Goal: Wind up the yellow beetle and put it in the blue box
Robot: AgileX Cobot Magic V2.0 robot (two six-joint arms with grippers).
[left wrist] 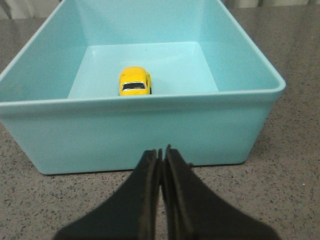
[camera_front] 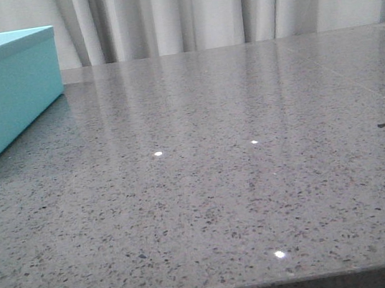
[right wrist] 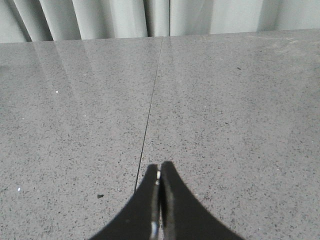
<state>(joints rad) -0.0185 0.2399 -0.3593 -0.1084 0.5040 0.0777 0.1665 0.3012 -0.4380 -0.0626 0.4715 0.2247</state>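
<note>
The yellow beetle [left wrist: 134, 81] sits on the floor inside the blue box [left wrist: 150, 125], near the box's near wall in the left wrist view. The blue box also shows at the far left of the front view [camera_front: 3, 92]; the beetle is hidden there. My left gripper [left wrist: 162, 152] is shut and empty, just outside the box's near wall, above the table. My right gripper [right wrist: 160, 167] is shut and empty over bare grey table. Neither gripper shows in the front view.
The grey speckled stone table [camera_front: 220, 183] has a thin seam [right wrist: 150, 105] running away from my right gripper. A white curtain [camera_front: 229, 1] hangs behind the table's far edge. The table's front edge is low in the front view.
</note>
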